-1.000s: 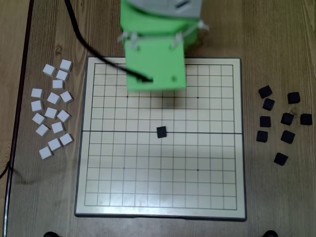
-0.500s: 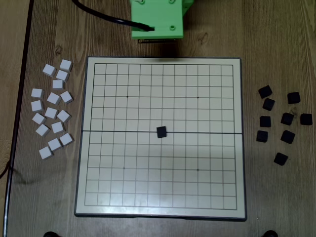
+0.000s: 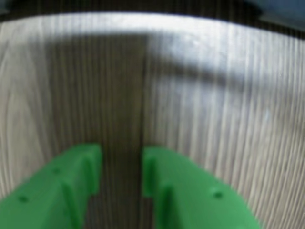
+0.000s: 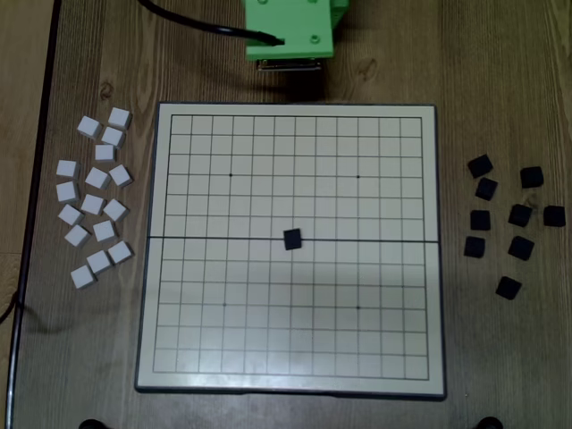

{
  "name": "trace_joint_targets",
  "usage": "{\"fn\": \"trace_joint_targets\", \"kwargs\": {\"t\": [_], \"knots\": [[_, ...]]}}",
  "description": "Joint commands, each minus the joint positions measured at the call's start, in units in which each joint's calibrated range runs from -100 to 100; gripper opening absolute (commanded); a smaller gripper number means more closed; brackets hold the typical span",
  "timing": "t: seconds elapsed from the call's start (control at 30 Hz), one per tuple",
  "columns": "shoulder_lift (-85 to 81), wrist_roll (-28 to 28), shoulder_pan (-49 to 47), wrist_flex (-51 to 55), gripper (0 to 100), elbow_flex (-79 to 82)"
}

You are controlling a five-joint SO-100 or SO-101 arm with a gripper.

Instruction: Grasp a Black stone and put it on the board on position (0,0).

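Note:
One Black stone [image 4: 292, 239] lies on the board [image 4: 375, 340] at its centre, on the thick middle line, with nothing touching it. Several more black stones [image 4: 520, 215] lie loose on the wood to the board's right. The arm's green body [image 4: 290, 31] sits beyond the board's top edge in the overhead view and covers the fingers there. In the wrist view my gripper [image 3: 121, 155] shows two green fingers [image 3: 71, 181] with a gap between them. It is open and holds nothing, and only blurred wooden tabletop lies below it.
Several white square blocks [image 4: 94, 201] are scattered on the wood left of the board. A black cable [image 4: 192, 22] runs from the arm toward the top left. A dark table edge strip [image 4: 36, 197] runs down the left side.
The arm has drawn back from over the board's upper part to beyond its top edge. The black stone at the board's centre has stayed where it was.

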Motion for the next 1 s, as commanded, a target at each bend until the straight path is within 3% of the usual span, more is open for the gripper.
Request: {"fn": "trace_joint_targets", "kwargs": {"t": [0.0,0.37,0.97], "knots": [[-3.21,0.78,-0.47,1.50,6,3.11],[-8.98,3.08,-0.65,8.61,6,5.71],[-9.23,4.49,-0.38,8.61,7,5.71]]}}
